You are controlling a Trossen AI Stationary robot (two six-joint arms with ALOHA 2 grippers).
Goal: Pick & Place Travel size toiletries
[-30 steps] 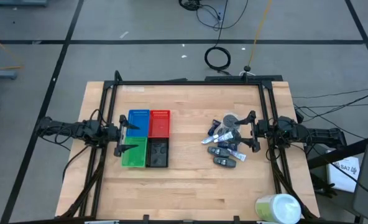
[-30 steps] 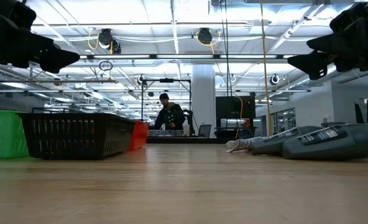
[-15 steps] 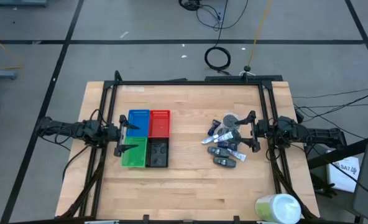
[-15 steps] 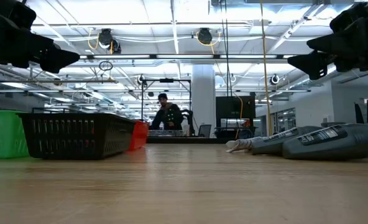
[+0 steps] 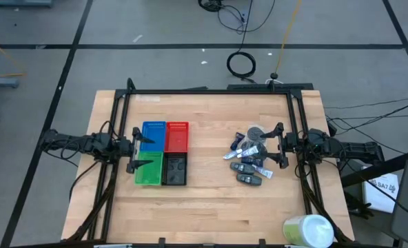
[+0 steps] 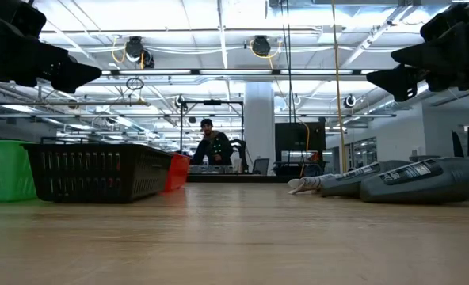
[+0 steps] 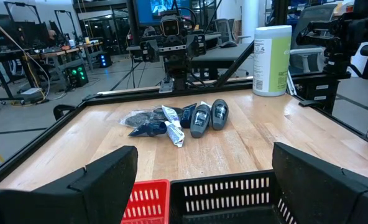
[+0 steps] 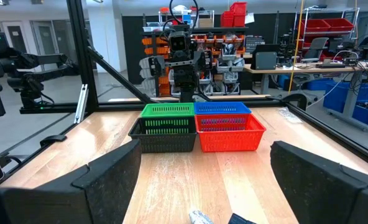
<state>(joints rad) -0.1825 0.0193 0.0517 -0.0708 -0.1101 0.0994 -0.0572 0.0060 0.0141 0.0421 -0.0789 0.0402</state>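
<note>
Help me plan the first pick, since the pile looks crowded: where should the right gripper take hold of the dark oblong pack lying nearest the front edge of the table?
Grip the dark pack across its narrow width, near mid-length, coming straight down. It lies flat at the pile's outer edge with bare wood on its front side, so one finger likely fits there. The right gripper is open beside the pile.
</note>
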